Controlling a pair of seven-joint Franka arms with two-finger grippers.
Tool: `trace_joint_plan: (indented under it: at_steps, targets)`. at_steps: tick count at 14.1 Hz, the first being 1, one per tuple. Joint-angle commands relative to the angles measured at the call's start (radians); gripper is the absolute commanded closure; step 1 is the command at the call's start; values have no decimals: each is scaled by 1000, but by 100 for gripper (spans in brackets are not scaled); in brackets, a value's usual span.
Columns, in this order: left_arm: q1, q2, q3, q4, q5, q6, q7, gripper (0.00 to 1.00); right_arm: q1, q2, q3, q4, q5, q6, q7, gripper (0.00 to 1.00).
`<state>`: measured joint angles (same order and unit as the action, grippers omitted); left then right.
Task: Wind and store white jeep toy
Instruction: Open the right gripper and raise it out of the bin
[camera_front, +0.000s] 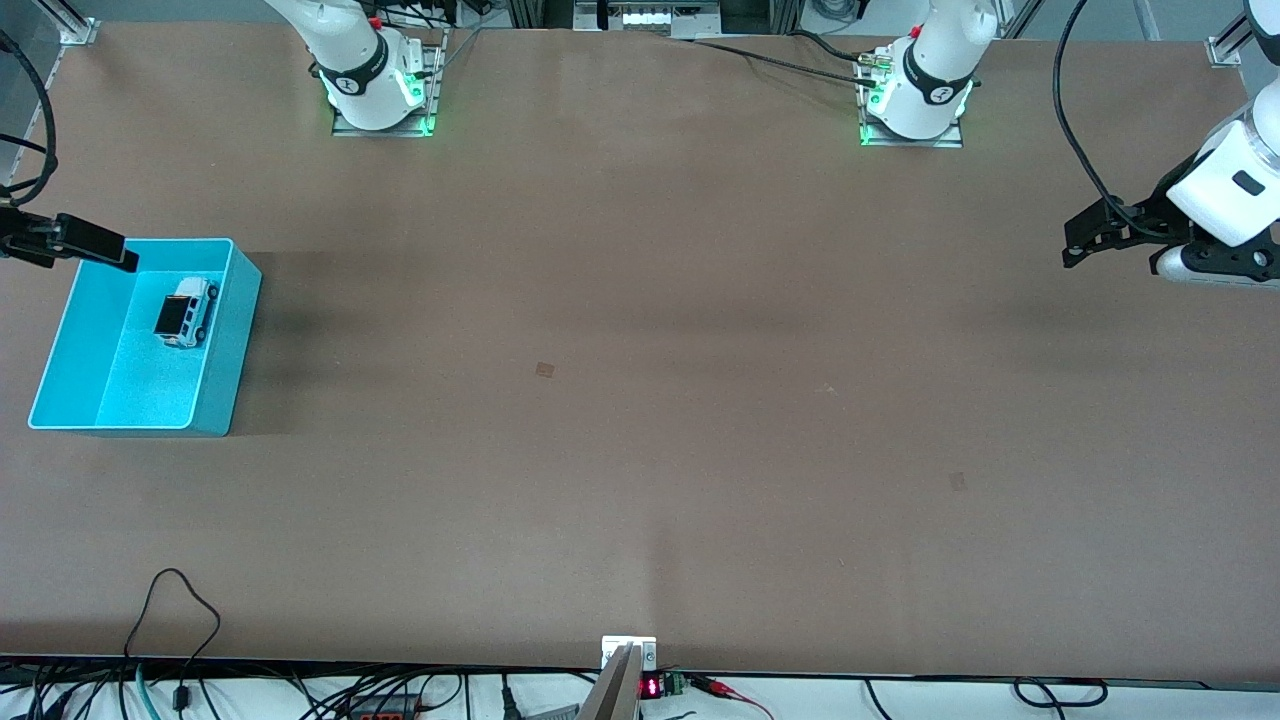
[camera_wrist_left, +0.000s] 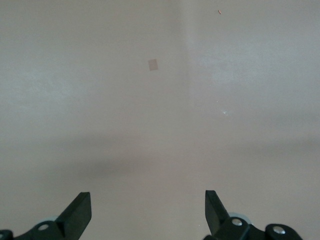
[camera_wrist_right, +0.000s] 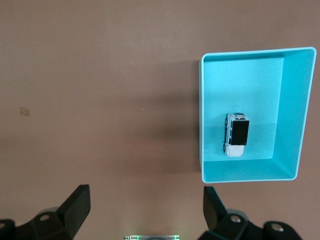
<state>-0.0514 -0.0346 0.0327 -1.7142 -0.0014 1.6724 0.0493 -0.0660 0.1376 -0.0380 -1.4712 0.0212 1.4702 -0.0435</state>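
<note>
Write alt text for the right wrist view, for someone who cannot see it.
A white jeep toy sits inside a turquoise bin on a brown table. The right tool hangs open over bare table beside the bin, holding nothing.

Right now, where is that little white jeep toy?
The white jeep toy sits inside the turquoise bin, at the right arm's end of the table, toward the bin's end nearer the robots' bases.

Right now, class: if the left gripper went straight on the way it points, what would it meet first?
Probably only the bare table. The left gripper, fingers open, points down at it with nothing between, though depth is unclear.
</note>
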Motion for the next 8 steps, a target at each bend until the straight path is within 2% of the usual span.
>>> trace_joint_plan:
  at_steps: [1, 8]
  targets:
    - [8, -1, -8, 16, -11, -19, 1, 0, 0, -36, -8, 0, 8, -13, -9, 0]
    - [8, -1, -8, 16, -9, -19, 1, 0, -1, -33, -10, -14, 3, 4, -10, 0]
